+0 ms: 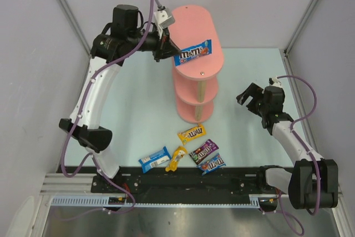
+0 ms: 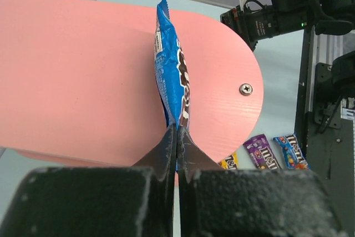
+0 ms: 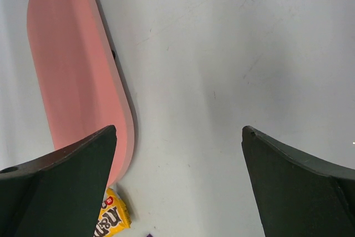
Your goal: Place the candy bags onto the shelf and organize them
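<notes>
Pale grey walls [image 1: 66, 4] closed in a mint-coloured counter [image 1: 138, 98], and on it we saw the pink shelf [image 1: 197, 54] standing near the middle, its three oval boards stacked on pale wooden posts. The left tool [image 1: 165, 53] reached in from the left at the height of the top board, its jaws pressed together on one end of a blue packet [image 1: 192, 52]. From the left wrist view the left tool [image 2: 176, 137] gripped that blue packet [image 2: 172, 76] edge-on, with the packet stretched out over the top board of the shelf [image 2: 72, 81]; we could not tell whether it touched the board.

The right tool [image 1: 250, 97] hung over the counter to the right of the shelf, well apart from it. Its jaws stood wide apart with nothing between them, and in its own view the right tool [image 3: 180, 176] looked down on bare counter beside the lowest board.

Five more packets lay on the counter in front of the shelf. A yellow packet [image 1: 191, 134] lay nearest the shelf's foot. Closer to the arm bases lay a second blue packet [image 1: 153, 159], a crumpled yellow packet [image 1: 176, 158], a purple packet [image 1: 203, 150] and a blue-and-red packet [image 1: 212, 164].
</notes>
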Controlling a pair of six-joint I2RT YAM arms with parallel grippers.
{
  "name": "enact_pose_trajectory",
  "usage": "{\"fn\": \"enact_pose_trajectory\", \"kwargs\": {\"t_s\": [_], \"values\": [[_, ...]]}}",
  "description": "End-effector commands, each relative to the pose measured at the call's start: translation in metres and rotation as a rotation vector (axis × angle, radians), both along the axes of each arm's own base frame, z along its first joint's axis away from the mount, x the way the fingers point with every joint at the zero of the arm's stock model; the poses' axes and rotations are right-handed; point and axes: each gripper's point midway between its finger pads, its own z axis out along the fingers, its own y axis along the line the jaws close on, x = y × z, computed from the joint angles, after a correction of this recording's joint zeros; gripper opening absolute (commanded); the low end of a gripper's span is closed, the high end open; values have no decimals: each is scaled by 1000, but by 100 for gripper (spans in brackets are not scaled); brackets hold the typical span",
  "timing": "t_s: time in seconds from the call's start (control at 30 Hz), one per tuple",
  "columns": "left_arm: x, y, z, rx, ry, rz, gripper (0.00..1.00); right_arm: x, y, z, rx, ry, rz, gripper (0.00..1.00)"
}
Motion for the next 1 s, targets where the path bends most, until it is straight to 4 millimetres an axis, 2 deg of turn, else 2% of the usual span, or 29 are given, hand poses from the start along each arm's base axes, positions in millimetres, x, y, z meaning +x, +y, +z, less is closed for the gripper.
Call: {"fn": "enact_pose_trajectory", "kwargs": {"t_s": [0.0, 0.33, 0.43, 0.47, 0.53, 0.6, 0.63, 0.67, 0.73, 0.77, 0.83, 0.9, 0.93, 0.97], "values": [[-8, 0, 6, 8, -34, -60, 0, 4, 1, -1, 11, -8, 3, 100], [7, -6, 7, -19, -47, -77, 0, 5, -1, -4, 4, -1, -3, 100], [15, -8, 5, -22, -44, -63, 7, 4, -2, -6, 4, 5, -6, 100], [17, -7, 5, -20, -46, -52, 24, 4, -2, -6, 4, 3, -6, 100], [21, -7, 9, -28, -68, -37, 43, 4, -2, -5, 4, 2, -5, 100], [25, -4, 14, -34, -81, -12, 78, 4, -2, -6, 4, 5, -5, 100], [26, -2, 23, -51, -112, -1, 91, 4, -2, -4, 5, 0, -5, 100], [27, -1, 25, -59, -116, 6, 97, 3, -2, -5, 3, 2, -5, 100], [33, 4, 40, -97, -153, 42, 100, 4, -3, -4, 2, 0, -7, 100], [27, 8, 48, -116, -158, 60, 100, 4, -3, -3, 0, -3, -9, 100], [32, 17, 65, -148, -216, 107, 100, 3, -3, -3, 0, -2, -9, 100], [24, 28, 78, -172, -245, 170, 100, 2, -4, -2, 0, -3, -11, 100], [31, 37, 88, -189, -293, 244, 100, 2, -4, -3, -2, -2, -11, 100], [21, 47, 87, -207, -282, 299, 100, 2, -4, -2, -2, -3, -11, 100]]}}
